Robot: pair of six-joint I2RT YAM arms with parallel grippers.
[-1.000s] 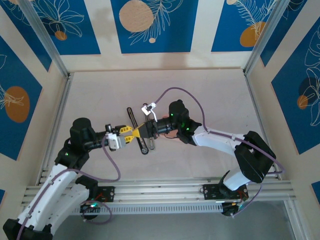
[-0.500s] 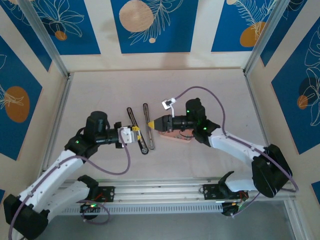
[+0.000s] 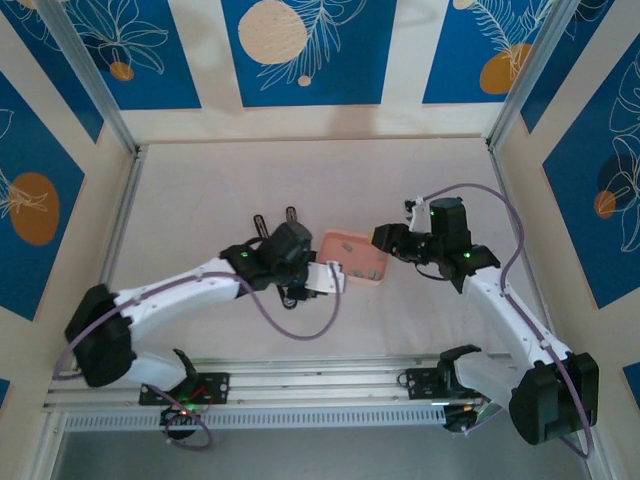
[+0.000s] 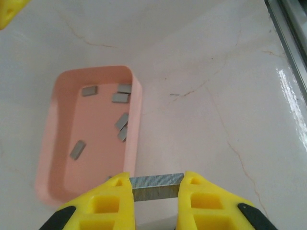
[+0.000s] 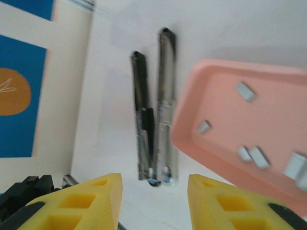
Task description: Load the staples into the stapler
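The left gripper (image 4: 157, 179) is pinching a strip of staples (image 4: 156, 188) crosswise between its two yellow fingertips (image 4: 120, 191), the strip bridging the gap from one pad to the other above the pale marbled table (image 4: 216, 96). Ahead of this gripper and toward its left finger lies the shallow pink tray (image 4: 138, 108), whose near corner sits just beside that finger; inside it are several loose staple pieces (image 4: 121, 97), short and grey, some touching in pairs, others apart. From the overhead camera the left gripper (image 3: 336, 277) sits at the tray's near-left edge, while the right gripper (image 3: 384, 238) is at the tray's opposite side. The right gripper (image 5: 153, 178) has its yellow fingers spread, with nothing between them. Straight ahead of that gap lies the stapler (image 5: 164, 110), opened out flat into two long narrow bars side by side, one dark and one of lighter metal, their near ends close to the fingertips. The tray's rim (image 5: 184, 120) lies ahead toward the right finger, just beside the stapler's lighter bar.
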